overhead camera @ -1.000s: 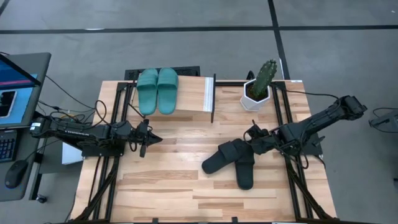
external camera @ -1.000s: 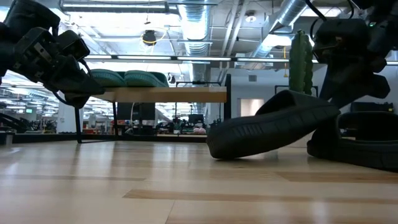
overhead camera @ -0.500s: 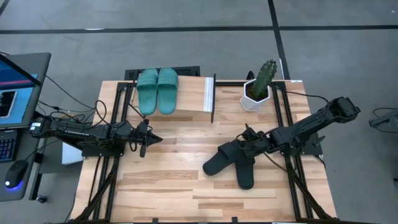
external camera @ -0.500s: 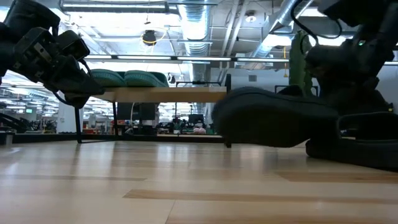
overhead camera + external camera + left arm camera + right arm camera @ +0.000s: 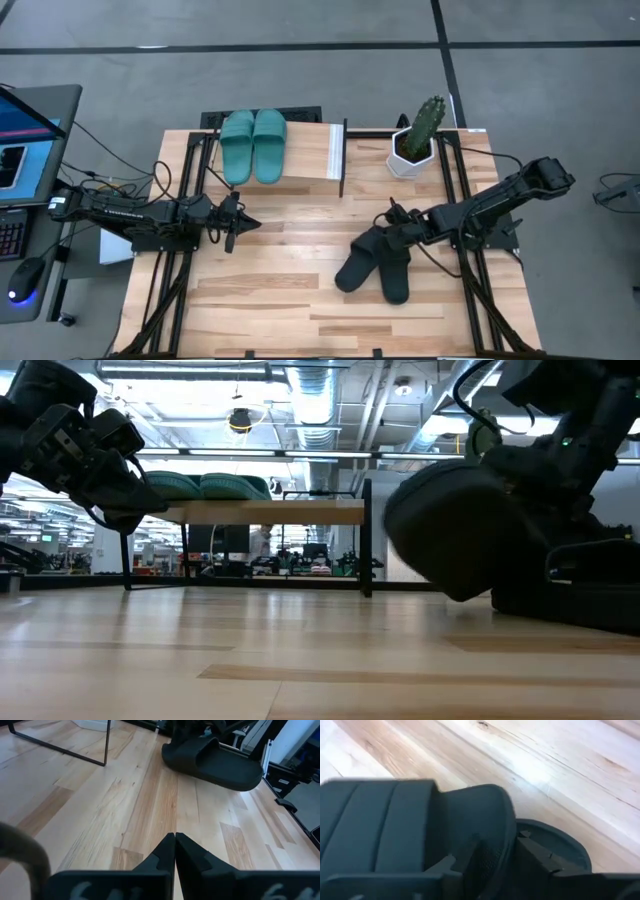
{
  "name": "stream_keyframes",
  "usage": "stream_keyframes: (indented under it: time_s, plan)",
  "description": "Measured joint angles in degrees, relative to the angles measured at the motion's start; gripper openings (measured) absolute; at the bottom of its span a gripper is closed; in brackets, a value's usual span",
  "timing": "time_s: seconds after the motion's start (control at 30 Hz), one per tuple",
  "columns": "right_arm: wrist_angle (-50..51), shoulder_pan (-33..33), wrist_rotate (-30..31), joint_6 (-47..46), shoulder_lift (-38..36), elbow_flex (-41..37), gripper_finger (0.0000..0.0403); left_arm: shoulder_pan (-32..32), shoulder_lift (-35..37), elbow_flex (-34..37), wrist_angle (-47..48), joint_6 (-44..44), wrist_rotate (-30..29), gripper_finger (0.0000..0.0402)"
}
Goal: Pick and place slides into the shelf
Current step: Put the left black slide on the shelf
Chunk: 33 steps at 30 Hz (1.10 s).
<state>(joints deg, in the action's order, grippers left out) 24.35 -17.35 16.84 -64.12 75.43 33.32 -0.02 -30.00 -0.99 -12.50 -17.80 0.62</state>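
We were on the pick: our right gripper (image 5: 392, 236) was closing on one black slide (image 5: 356, 266) near the table's right edge, next needing carrying to the shelf (image 5: 306, 150) beside the teal pair (image 5: 253, 146); left gripper (image 5: 234, 222) waited shut.

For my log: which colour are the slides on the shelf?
Teal-green slides; clearest in the high view.

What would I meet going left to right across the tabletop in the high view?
Left gripper → teal slides on the shelf → black slide → right gripper, closing on it → cactus pot.
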Motion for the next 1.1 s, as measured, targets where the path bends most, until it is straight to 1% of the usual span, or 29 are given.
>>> stream_keyframes:
  time_s: [0.1, 0.13, 0.23, 0.33, 0.4, 0.57, 0.73, 0.97, 1.1]
  plan:
    - [-0.5, 0.0, 0.1, 1.1, 0.0, 0.0, 0.0031, 0.0, 0.0, 0.0, 0.1, 0.0, 0.0, 0.0000]
    - [-0.8, -0.2, 0.1, 2.2, 0.1, 0.0, 0.0019, 0.0, 0.0, 0.0, 0.1, 0.0, 0.0, 0.0000]
    - [-0.9, -0.6, 1.5, 3.0, 0.1, 0.2, 0.0017, 0.0, 0.0, 0.0, 0.1, 0.0, 0.0, 0.0000]
    - [-0.5, -0.6, 2.5, 6.0, -0.1, 1.4, 0.0007, 0.0, 0.0, 0.0, 0.2, 0.0, 0.0, 0.0000]
    - [0.4, -0.7, 4.4, 8.1, -0.7, 2.9, 0.0007, 0.0, 0.0, 0.0, 0.2, 0.0, 0.0, 0.0000]
    - [4.2, -0.7, 8.8, 16.0, -1.5, 8.8, 0.0005, 0.0, 0.0, 0.0, 0.2, 0.0, 0.0, 0.0000]
    - [7.3, -0.7, 12.0, 24.2, -1.5, 14.7, 0.0003, 0.0, 0.0, 0.0, 0.7, 0.0, 0.0, 0.0000]
    - [8.5, -0.8, 14.4, 34.1, -1.5, 20.7, 0.0003, 0.0, 0.0, 0.0, 1.7, 0.0, 0.0, 0.0000]
    - [8.7, 0.4, 14.5, 40.5, -1.5, 24.8, 0.0003, 0.0, 0.0, 0.0, 1.6, 0.0, 0.0, 0.0000]
